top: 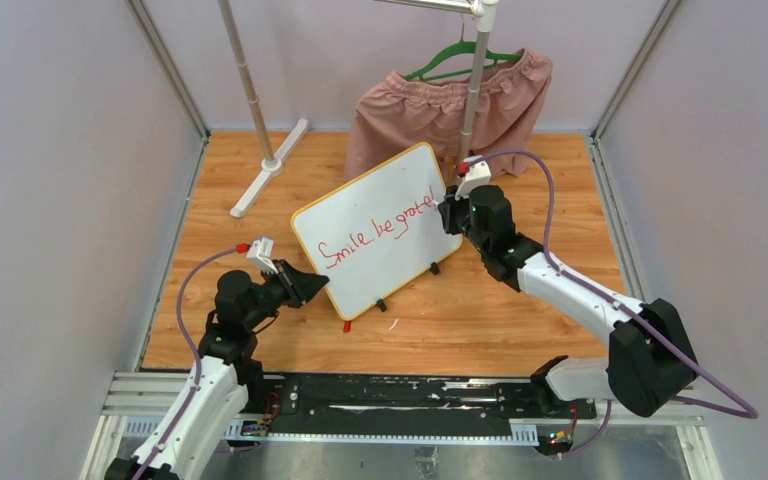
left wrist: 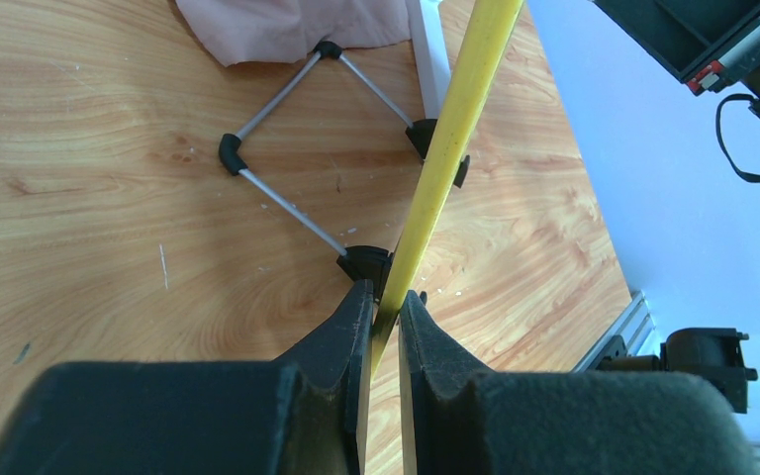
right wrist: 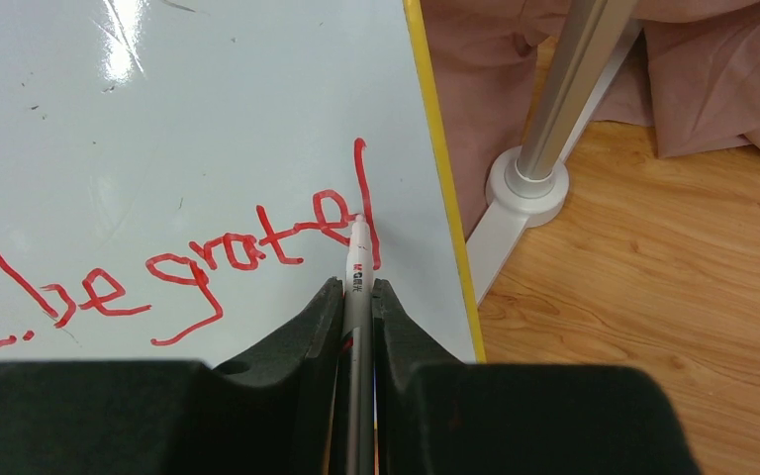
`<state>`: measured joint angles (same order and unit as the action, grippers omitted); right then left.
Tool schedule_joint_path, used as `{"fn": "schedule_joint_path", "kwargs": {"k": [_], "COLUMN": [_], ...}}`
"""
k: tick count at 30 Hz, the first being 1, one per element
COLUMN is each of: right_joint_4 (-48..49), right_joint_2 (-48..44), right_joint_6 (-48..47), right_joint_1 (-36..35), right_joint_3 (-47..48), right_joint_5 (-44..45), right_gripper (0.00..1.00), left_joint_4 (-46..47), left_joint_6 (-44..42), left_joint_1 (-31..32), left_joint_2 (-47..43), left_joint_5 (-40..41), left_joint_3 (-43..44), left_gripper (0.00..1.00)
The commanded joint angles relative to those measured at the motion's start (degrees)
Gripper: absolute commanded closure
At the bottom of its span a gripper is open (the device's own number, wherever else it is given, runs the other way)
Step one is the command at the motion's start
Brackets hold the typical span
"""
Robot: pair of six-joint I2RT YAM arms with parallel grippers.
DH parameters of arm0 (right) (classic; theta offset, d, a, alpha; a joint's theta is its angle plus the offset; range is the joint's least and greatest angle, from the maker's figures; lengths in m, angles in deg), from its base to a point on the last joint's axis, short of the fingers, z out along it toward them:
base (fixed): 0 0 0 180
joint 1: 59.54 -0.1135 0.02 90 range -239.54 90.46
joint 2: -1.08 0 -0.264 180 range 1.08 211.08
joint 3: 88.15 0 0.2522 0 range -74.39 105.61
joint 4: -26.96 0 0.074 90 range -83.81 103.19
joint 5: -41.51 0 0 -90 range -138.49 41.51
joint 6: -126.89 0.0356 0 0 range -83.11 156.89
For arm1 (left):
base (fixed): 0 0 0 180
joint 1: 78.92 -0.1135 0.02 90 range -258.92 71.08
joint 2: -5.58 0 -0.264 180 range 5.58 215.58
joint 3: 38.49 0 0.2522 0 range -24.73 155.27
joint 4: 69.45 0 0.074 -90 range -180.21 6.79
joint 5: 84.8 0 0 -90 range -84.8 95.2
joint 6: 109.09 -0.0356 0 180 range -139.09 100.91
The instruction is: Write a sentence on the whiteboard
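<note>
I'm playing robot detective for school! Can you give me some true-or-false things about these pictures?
1. The sentence on the whiteboard is red. True.
2. The left end effector holds the marker. False: it clamps the whiteboard's yellow rim; the right end effector holds the marker.
3. The marker's tip is at the end of the writing. True.
4. The shorts behind the whiteboard are blue. False: they are pink.
5. The whiteboard lies flat. False: it stands up, tilted.
</note>
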<state>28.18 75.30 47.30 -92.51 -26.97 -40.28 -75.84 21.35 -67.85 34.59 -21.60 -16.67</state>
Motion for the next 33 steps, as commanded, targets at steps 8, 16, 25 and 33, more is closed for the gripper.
{"fn": "schedule_joint_path", "kwargs": {"k": [8,16,25,33], "right_joint_4": [1.8,2.8,2.6,3.1], "right_joint_2": [0.0,-1.7,-2.0,-0.4], "right_joint_6": [-1.1,-0.5,-1.1,-1.0], "right_joint_1": [1.4,1.4,1.6,1.6], "right_joint_3": [2.5,0.9,1.5,2.2], "right_joint_5": [1.6,-0.1,1.0,0.4], "right_gripper": [1.0,1.0,1.0,1.0], "left_joint_4": [-2.6,-2.5,-2.5,-2.5], "left_joint_6": [-0.4,-0.4,-0.4,-0.4], "left_joint_1": [0.4,0.4,0.4,0.4], "left_joint_2": [0.2,0.2,0.3,0.3], "left_joint_5": [0.2,0.2,0.3,0.2], "left_joint_3": [1.1,1.1,1.1,1.1], "left_gripper": [1.0,1.0,1.0,1.0]}}
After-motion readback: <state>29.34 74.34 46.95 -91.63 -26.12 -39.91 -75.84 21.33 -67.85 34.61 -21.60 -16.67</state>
